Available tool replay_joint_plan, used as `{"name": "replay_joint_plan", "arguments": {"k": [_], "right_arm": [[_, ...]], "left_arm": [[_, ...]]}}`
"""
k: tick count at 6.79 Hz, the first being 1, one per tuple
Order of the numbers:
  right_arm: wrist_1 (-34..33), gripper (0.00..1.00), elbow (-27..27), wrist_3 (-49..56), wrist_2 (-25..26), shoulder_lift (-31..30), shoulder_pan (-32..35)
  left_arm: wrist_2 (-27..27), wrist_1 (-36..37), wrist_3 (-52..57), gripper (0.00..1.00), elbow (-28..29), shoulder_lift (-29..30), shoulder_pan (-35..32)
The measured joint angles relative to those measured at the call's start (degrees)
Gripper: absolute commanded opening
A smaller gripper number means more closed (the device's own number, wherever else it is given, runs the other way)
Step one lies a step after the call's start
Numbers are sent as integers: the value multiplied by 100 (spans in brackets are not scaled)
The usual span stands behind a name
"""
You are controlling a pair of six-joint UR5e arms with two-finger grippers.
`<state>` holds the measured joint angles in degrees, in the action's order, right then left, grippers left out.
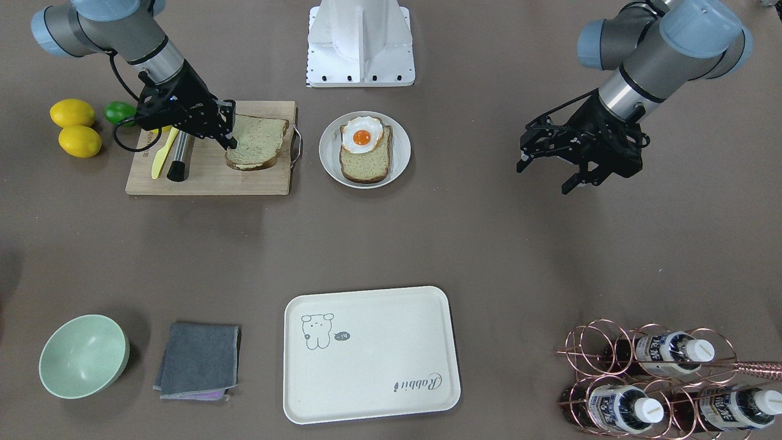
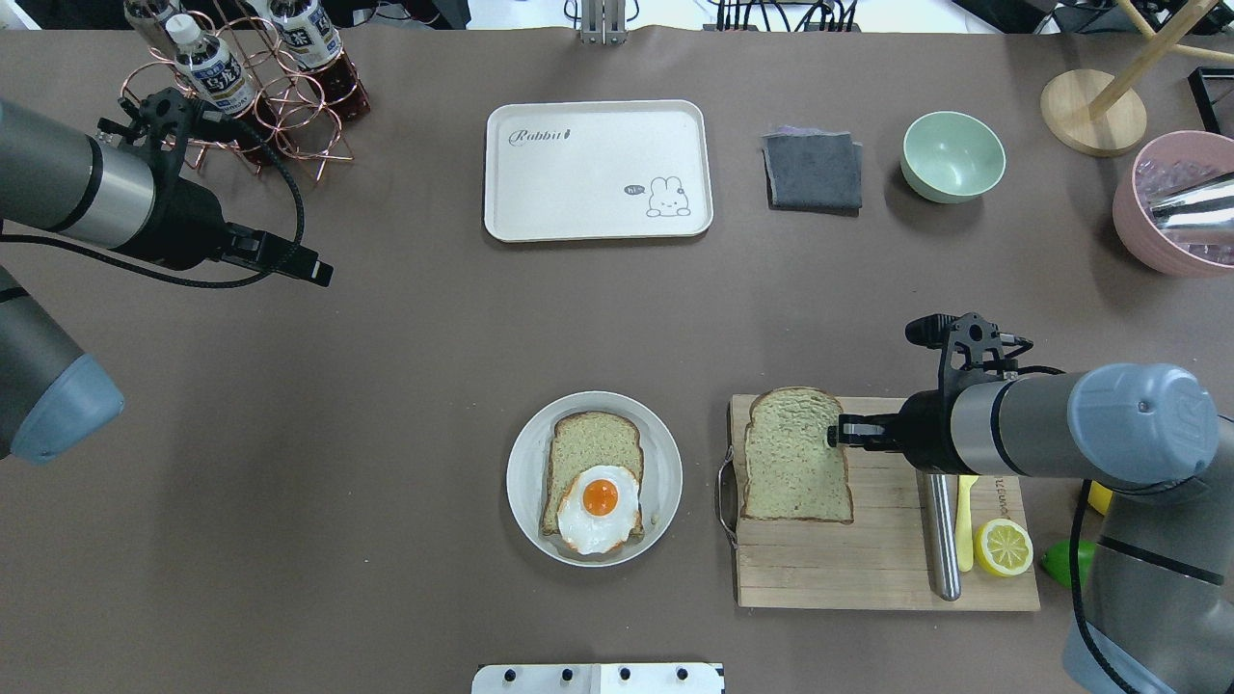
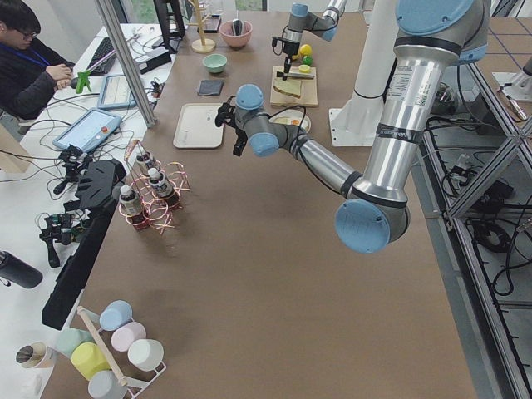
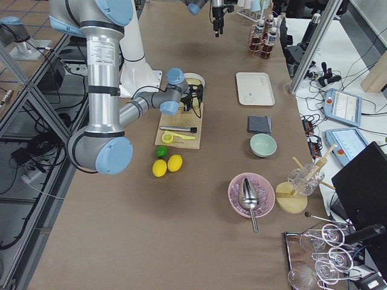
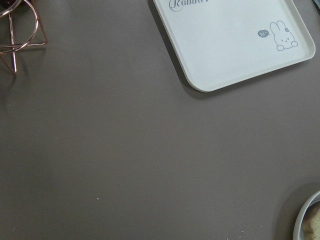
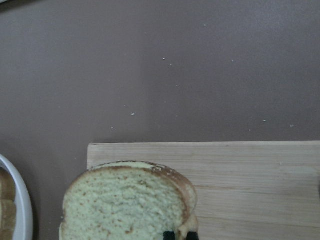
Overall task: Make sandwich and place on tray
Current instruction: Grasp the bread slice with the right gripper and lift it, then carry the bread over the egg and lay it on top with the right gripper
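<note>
One bread slice (image 1: 256,142) is held up above the wooden cutting board (image 1: 208,180). My right gripper (image 1: 231,144) is shut on its crust edge; the wrist view shows the fingertips (image 6: 170,235) pinching the crust of that slice (image 6: 125,205). The second bread slice (image 1: 366,164) lies on a round white plate (image 1: 327,153) with the fried egg (image 1: 361,135) on its upper part. The cream tray (image 1: 366,373) sits bare at the table's far side from the robot. My left gripper (image 1: 542,178) is open and empty, hovering over bare table well to the side of the plate.
On the board lie a yellow knife (image 1: 162,156) and a metal-handled tool (image 1: 180,160). Two lemons (image 1: 73,125) and a lime (image 1: 119,112) sit beside it. A green bowl (image 1: 82,354), a grey cloth (image 1: 198,360) and a copper bottle rack (image 1: 660,379) flank the tray.
</note>
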<state>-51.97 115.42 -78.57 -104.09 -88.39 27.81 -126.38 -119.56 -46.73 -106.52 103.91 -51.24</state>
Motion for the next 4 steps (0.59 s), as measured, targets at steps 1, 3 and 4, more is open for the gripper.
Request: {"name": "replay_joint_plan", "arguments": {"k": [1, 3, 4], "right_arm": [[-352, 0, 12, -8, -37, 418, 16], [-1342, 0, -4, -72, 149, 1382, -240], [-1672, 0, -49, -108, 379, 1731, -497]], "left_arm": [[-3, -3, -2, 98, 3, -1, 0], [-9, -17, -3, 98, 17, -8, 0], [-19, -32, -3, 98, 26, -8, 0]]}}
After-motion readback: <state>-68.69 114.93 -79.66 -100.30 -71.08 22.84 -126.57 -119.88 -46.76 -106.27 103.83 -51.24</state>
